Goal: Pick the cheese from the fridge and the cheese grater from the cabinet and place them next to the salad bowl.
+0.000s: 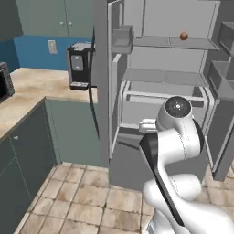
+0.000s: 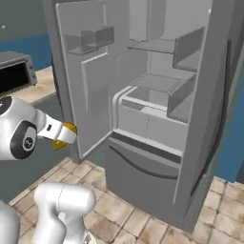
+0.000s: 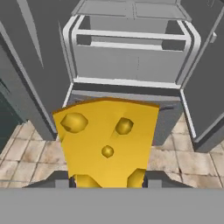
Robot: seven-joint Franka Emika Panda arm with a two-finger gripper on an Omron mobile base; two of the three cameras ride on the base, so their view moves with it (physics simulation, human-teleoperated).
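Note:
The cheese [image 3: 107,140], a yellow-orange wedge with holes, stands large and close in the hand view, and my gripper [image 3: 107,181] is shut on its lower end. In the right base view the cheese [image 2: 67,129] pokes out of the gripper [image 2: 62,136] at the arm's end, held in the air in front of the open grey fridge [image 2: 152,128] and outside it. The fridge [image 1: 155,59] has both doors swung wide. A grey-green wall cabinet [image 1: 50,18] hangs closed at the upper left. The cheese grater and the salad bowl are out of view.
A small round red-orange fruit [image 1: 183,36] lies on an upper fridge shelf. A dark coffee machine [image 1: 80,66] stands on the beige counter [image 1: 32,87] beside the left fridge door [image 1: 101,82]. A microwave [image 2: 16,71] sits further left. A tiled floor [image 1: 91,196] lies below.

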